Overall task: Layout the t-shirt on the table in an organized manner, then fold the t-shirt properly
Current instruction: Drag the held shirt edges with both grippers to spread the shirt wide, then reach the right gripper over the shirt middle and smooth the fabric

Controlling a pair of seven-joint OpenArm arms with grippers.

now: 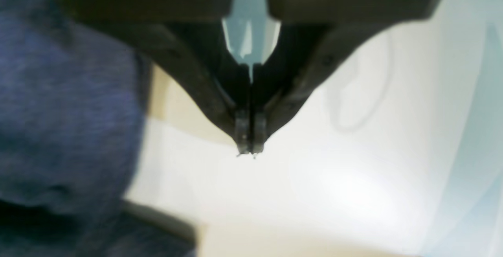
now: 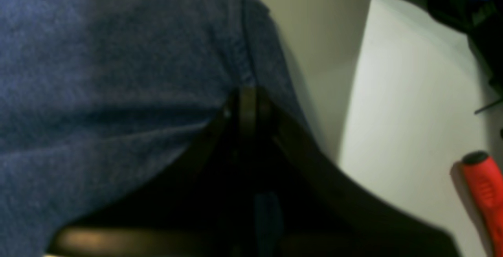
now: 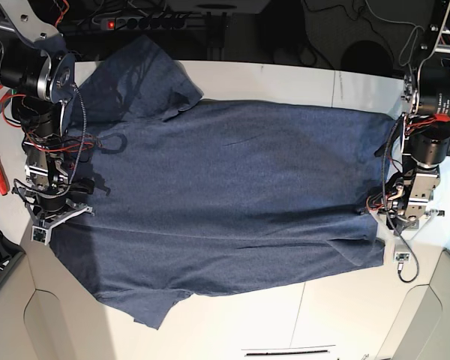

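The white surface (image 3: 285, 75) is being covered by the big blue t-shirt (image 3: 232, 202), which is being spread flat across its middle with both sleeves out. The right tool (image 2: 247, 100) is being kept closed with its tips on the shirt's edge. The left tool (image 1: 250, 139) is being kept closed on nothing, above bare surface just beside the shirt. A red handle (image 2: 485, 194) is lying nearby.
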